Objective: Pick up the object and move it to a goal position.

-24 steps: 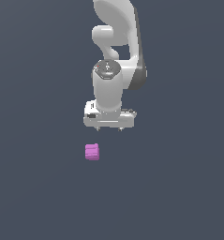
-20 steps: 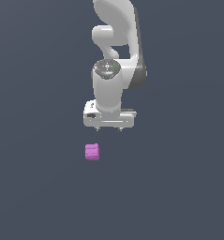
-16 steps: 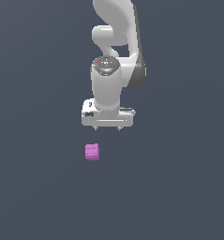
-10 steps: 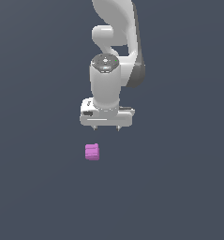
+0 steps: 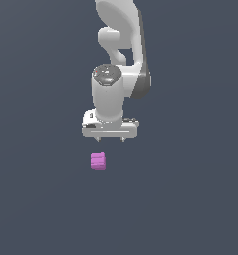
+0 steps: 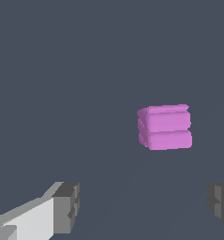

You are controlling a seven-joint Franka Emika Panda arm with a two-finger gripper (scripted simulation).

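The object [image 5: 97, 162] is a small magenta-pink ridged block lying on the dark grey floor. My white gripper [image 5: 110, 141] hangs above it, a little toward the exterior view's right, and does not touch it. Its two short fingertips point down, spread wide apart, with nothing between them. In the wrist view the object [image 6: 165, 127] lies ahead of the open fingers [image 6: 66, 207], nearer the other grey pad [image 6: 220, 205], and outside the gap between them.
A plain dark grey floor [image 5: 190, 199] fills both views. The white arm [image 5: 121, 45] rises above the gripper to the upper edge of the exterior view. No other objects show.
The gripper has drifted slightly toward the exterior view's left and closer over the object. The object has not moved. The fingers stay open.
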